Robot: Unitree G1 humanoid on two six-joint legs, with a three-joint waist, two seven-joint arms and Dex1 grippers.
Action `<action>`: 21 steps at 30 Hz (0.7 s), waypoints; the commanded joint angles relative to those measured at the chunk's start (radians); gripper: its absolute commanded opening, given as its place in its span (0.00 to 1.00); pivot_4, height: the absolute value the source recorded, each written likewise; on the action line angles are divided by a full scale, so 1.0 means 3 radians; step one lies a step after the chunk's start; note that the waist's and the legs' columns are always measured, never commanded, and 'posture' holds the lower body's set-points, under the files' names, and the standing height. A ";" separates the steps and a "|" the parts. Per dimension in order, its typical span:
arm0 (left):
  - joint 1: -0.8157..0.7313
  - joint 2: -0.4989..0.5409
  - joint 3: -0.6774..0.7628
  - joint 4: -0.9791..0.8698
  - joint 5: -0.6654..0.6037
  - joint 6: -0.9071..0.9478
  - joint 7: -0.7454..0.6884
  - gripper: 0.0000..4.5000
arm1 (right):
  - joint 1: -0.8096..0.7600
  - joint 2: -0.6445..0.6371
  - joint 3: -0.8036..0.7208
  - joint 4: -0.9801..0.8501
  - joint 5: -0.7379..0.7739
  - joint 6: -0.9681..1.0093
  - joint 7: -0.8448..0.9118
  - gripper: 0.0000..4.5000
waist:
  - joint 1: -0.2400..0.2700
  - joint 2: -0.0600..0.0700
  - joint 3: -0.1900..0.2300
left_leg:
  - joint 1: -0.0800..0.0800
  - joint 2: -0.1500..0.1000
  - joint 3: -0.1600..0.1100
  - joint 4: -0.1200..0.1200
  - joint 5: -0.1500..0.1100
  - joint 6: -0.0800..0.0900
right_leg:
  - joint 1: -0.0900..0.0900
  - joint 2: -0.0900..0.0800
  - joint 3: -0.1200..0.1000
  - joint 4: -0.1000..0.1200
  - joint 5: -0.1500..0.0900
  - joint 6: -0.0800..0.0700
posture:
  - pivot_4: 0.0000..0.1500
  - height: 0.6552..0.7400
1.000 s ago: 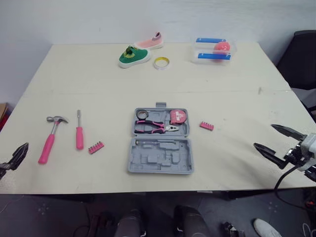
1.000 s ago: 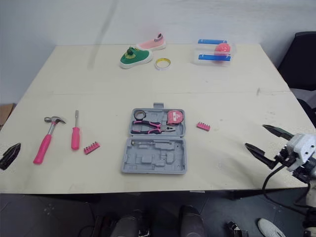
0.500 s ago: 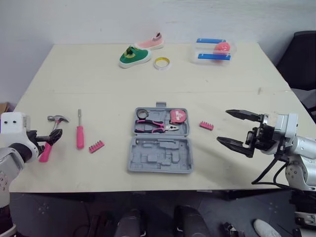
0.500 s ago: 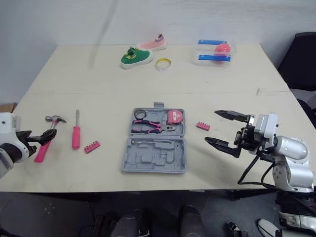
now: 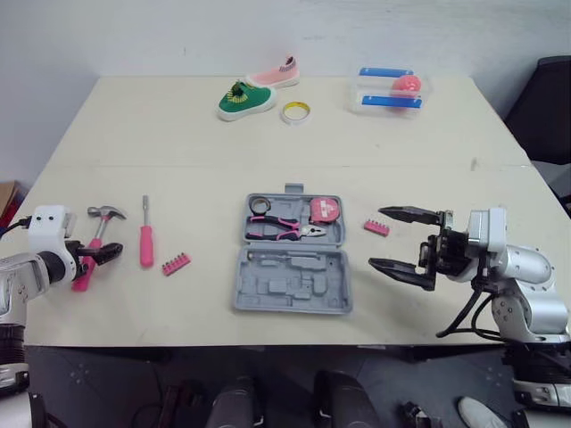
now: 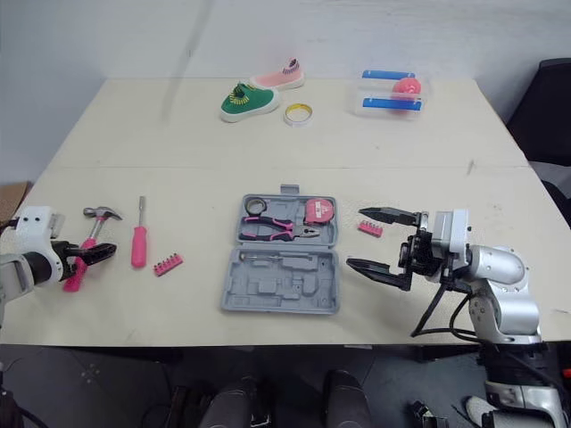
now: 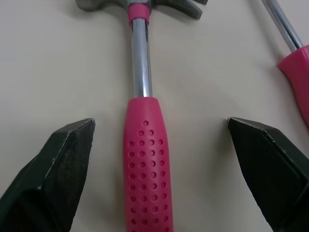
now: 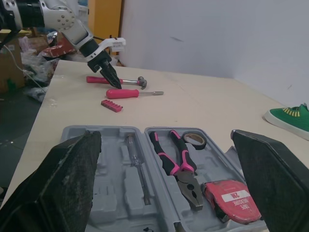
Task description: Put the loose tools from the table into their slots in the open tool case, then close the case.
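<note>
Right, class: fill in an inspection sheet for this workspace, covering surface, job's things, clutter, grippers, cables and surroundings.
Surface: beige table.
Job's things: open tool case holds pliers, tape measure; hammer, screwdriver, left bit strip, right bit strip loose.
Clutter: green shoe, pink shoe, tape roll, clear box at far edge.
Grippers: left gripper open astride hammer handle; right gripper open beside case.
Cables: black cable below right arm.
Surroundings: pale wall, dark chair.

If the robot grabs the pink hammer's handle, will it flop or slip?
Probably stiff: the hammer has a metal shaft. Its metal head likely makes that end heavy, so it may tip down. The dimpled pink grip should resist slipping in the left gripper.
</note>
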 commanded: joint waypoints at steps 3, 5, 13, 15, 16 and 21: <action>0.0101 -0.0072 -0.0026 0.0280 0.0088 -0.0047 -0.0117 0.49 | 0.0006 -0.0040 -0.0094 -0.0163 0.0077 0.0052 -0.0026 1.00 | -0.0006 0.0000 0.0000 | 0.0011 0.0000 0.0014 0.0001 0.0001 0.0002 | -0.0002 -0.0001 0.0003 0.0001 0.0000 0.0000 | 1.00 1.00; 0.0136 -0.0070 -0.0012 0.0247 0.0078 -0.0030 -0.0155 0.30 | 0.0032 -0.0051 -0.0122 -0.0178 0.0084 0.0063 -0.0023 1.00 | -0.0004 0.0000 -0.0001 | 0.0015 0.0000 0.0018 0.0000 0.0000 0.0002 | -0.0003 -0.0002 0.0008 0.0004 0.0000 0.0000 | 1.00 1.00; 0.0507 0.0071 0.0333 -0.0274 0.0124 -0.0243 -0.0153 0.12 | 0.0137 -0.0084 -0.0226 -0.0159 0.0088 0.0019 -0.0005 1.00 | -0.0031 0.0000 -0.0001 | 0.0015 0.0003 0.0034 -0.0003 -0.0005 0.0002 | -0.0015 -0.0003 0.0026 0.0004 0.0000 0.0000 | 1.00 1.00; 0.0382 0.0057 0.0751 -0.0635 -0.0098 -0.0547 -0.0236 0.12 | 0.0150 -0.0110 -0.0276 -0.0003 0.0030 -0.0081 0.0046 1.00 | -0.0018 -0.0009 0.0005 | 0.0014 0.0004 0.0036 -0.0004 -0.0006 0.0002 | -0.0017 -0.0003 0.0031 0.0005 0.0000 0.0000 | 1.00 1.00; 0.0390 0.0113 0.0831 -0.0871 -0.0236 -0.0544 -0.0420 0.12 | 0.0135 -0.0120 -0.0296 0.0099 -0.0013 -0.0162 0.0087 1.00 | -0.0013 -0.0031 0.0018 | 0.0012 0.0005 0.0036 -0.0002 -0.0005 0.0002 | -0.0019 -0.0002 0.0031 0.0005 0.0000 0.0000 | 1.00 1.00; 0.0533 0.0301 0.0512 -0.1764 -0.0480 -0.0833 -0.1212 0.12 | 0.0090 -0.0188 -0.0294 0.0264 0.0024 -0.0084 0.0145 1.00 | 0.0007 -0.0053 0.0029 | 0.0002 0.0002 0.0023 -0.0002 -0.0004 -0.0003 | -0.0019 -0.0012 0.0033 -0.0007 0.0001 -0.0004 | 1.00 1.00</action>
